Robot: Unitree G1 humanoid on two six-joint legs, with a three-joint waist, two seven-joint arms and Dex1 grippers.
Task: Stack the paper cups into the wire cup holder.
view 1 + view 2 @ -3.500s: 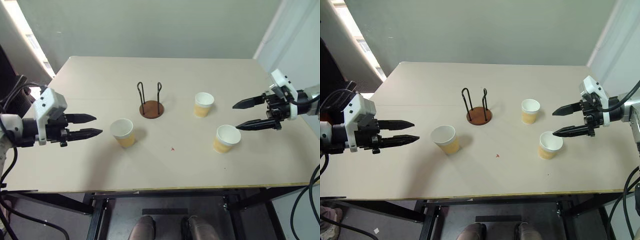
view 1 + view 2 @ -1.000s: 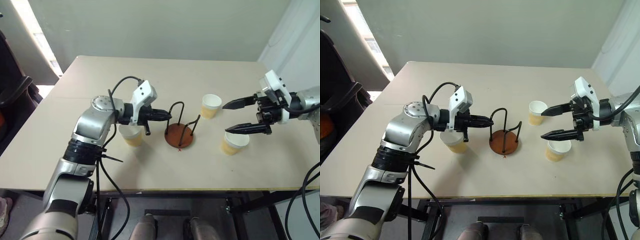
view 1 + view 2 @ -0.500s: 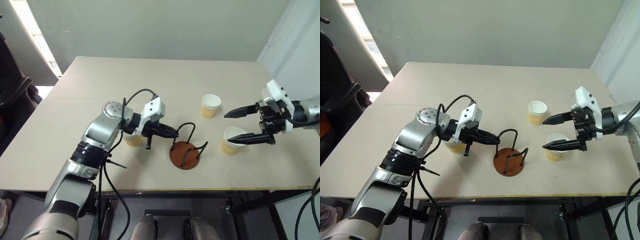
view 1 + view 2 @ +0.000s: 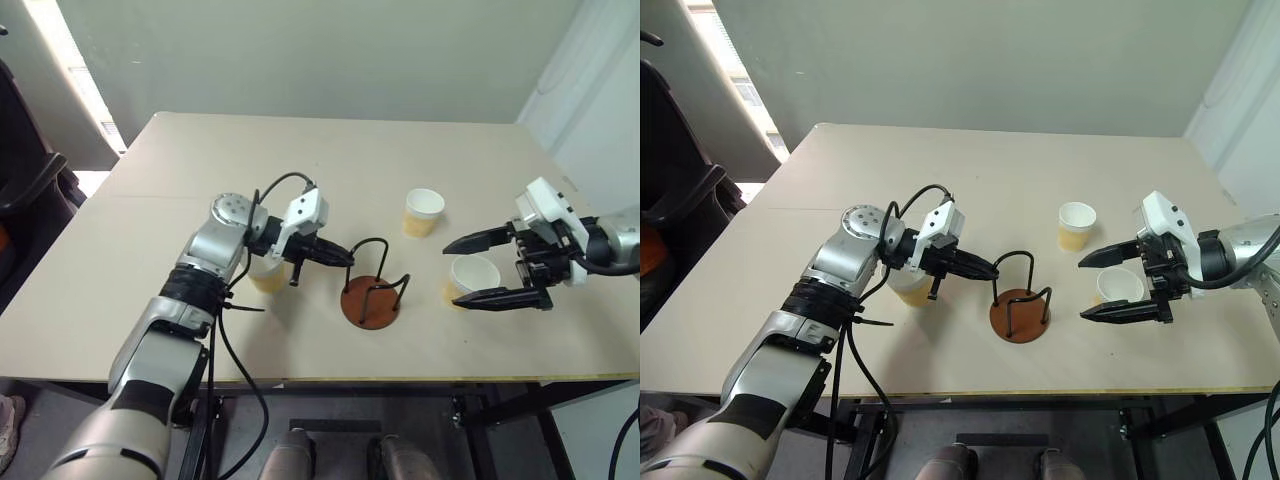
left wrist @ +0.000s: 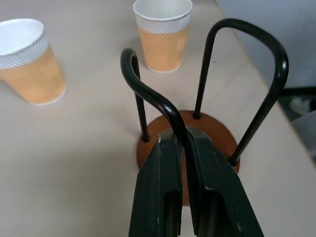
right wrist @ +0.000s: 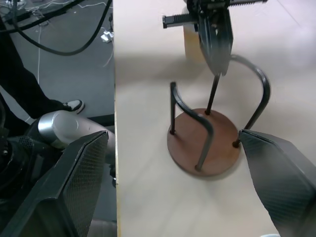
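From the head cameras, the left gripper (image 4: 345, 259) is clamped on the top of one wire loop of the cup holder (image 4: 372, 292), and the holder now sits close to the front edge of the table (image 4: 150, 170), well forward and to the right of where it stood a few seconds ago; a moment back it leaned over on its base, and now it stands level again. The cup (image 4: 266, 274) it used to stand beside is half hidden under the left wrist, the far cup (image 4: 423, 211) stands alone toward the back, and the third cup (image 4: 474, 276) stands on the table below the wide-open fingers of the right gripper (image 4: 465, 271), which touch nothing. In the left wrist view the two black fingers (image 5: 160, 192) are shut tight on the bent wire, with the brown base disc beneath and two cups beyond it. In the right wrist view the spread fingers (image 6: 79, 177) frame the holder (image 6: 205, 140) and the left gripper (image 6: 217, 52) pinching its loop, the table edge close by. The upshot seems to be that the holder has been dragged into easy reach between both arms; no cup is in it yet, so the stacking proper has not begun, and the right gripper looks best placed to take the first cup.
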